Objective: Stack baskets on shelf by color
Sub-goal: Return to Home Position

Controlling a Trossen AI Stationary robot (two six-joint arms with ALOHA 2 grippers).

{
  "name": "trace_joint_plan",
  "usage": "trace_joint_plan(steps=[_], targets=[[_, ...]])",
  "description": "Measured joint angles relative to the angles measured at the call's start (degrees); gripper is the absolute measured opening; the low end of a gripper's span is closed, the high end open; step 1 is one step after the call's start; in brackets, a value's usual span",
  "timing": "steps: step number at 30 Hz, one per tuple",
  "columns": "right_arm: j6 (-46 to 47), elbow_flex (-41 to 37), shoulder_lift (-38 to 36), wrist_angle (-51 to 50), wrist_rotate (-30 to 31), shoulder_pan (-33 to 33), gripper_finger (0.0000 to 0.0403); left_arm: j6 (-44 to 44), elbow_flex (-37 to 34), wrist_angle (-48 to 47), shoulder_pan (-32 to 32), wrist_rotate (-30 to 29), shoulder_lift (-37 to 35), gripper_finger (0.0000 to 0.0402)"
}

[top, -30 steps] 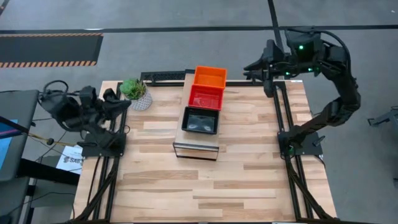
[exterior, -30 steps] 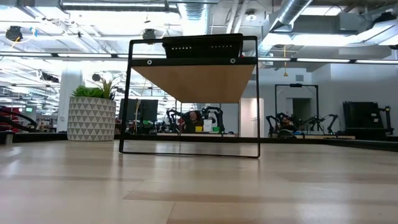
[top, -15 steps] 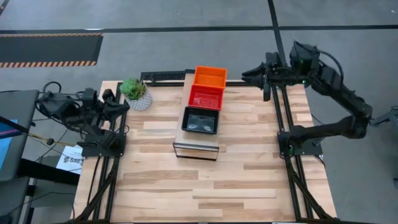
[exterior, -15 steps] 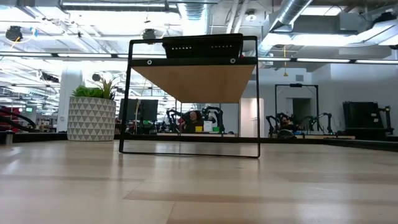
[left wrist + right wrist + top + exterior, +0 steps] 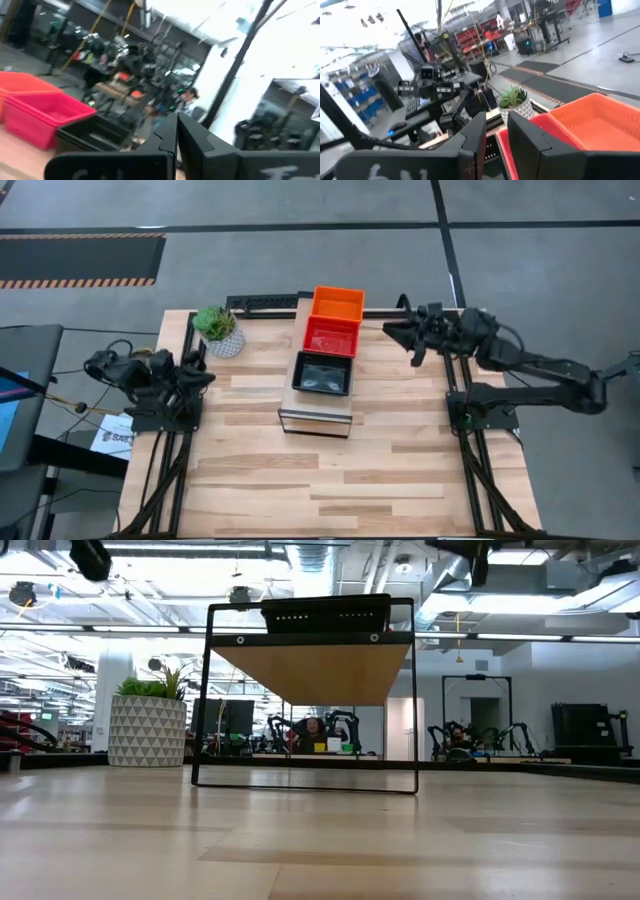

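Observation:
On the shelf, a light-wood board in a dark frame at the table's middle, three baskets sit in a row. The orange basket is farthest, the red basket in the middle, the black basket nearest. How many lie nested in each I cannot tell. My left gripper hangs shut at the table's left edge, pointing toward the shelf. My right gripper hovers right of the red basket, its fingers a narrow gap apart, holding nothing. The low view shows the shelf from below.
A potted plant in a patterned white pot stands at the far left corner. A dark power strip lies along the far edge. Bare slatted tabletop stretches from the shelf to the near edge.
Both arms have come down and folded lower. My right gripper moved from beyond the far right corner toward the near edge and down, level with the red basket. My left gripper sank and shifted a little toward the near edge. The baskets and shelf stayed still.

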Motion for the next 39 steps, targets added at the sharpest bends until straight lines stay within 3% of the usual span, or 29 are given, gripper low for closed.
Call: trace_joint_plan(steps=[5,10,18,27,34,39], targets=[[3.2,-10.9,-1.5,12.0,2.7,1.7,0.0103,-1.7,-5.8,2.6,0.0,2.7,-1.3,0.0000],[4.5,-19.0,-1.4,21.6,2.9,3.5,0.0103,-4.5,-11.5,3.8,0.1,1.8,-1.5,0.0000],[4.8,-27.6,-1.2,31.2,4.6,6.1,0.0103,-8.0,-21.7,16.5,0.1,7.8,-1.5,0.0000],[4.7,-36.7,-1.2,41.0,4.7,8.2,0.0103,-4.8,-21.8,13.8,0.1,6.4,-1.4,0.0000],[4.9,-44.9,-1.1,50.9,5.7,10.8,0.0103,-7.1,-21.8,10.2,0.1,6.2,-1.4,0.0000],[5.2,-45.4,-0.9,51.5,7.8,12.0,0.0103,-8.1,-21.9,9.5,0.1,5.6,-1.4,0.0000]])
